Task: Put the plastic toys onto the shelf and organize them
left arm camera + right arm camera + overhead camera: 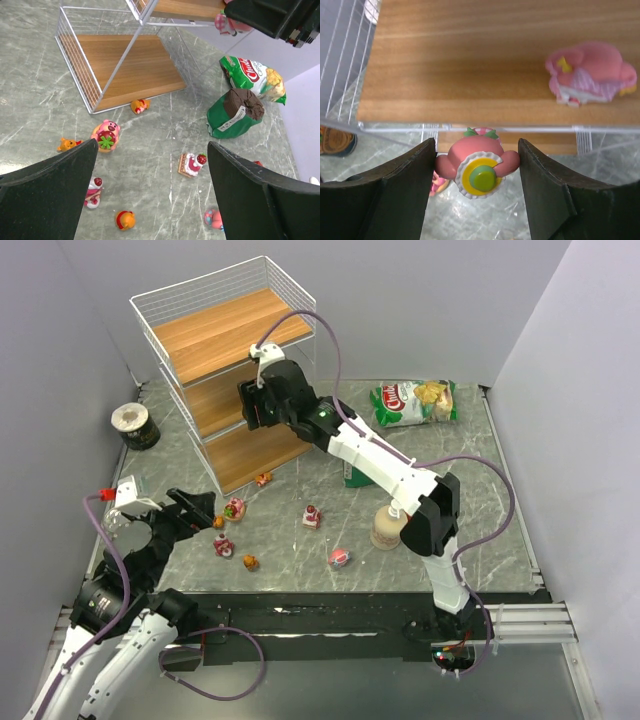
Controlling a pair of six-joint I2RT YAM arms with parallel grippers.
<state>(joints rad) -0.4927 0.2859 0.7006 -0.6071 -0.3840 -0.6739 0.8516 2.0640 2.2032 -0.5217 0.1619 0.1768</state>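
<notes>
Marble tabletop point(480, 500) holds seven plastic toys point(312, 517); shelf point(470, 75) holds one.

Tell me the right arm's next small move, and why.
Probably ease the right gripper forward over the wooden tier: its held pink toy sits short of the front edge, and bare board lies left of the figurine already there.

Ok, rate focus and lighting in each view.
Right wrist: the clamped pink toy is sharp, the pink figurine on the shelf behind is soft. Left wrist: its fingers are dark, the marbled table crisp. Top: even light, weak shadows.
</notes>
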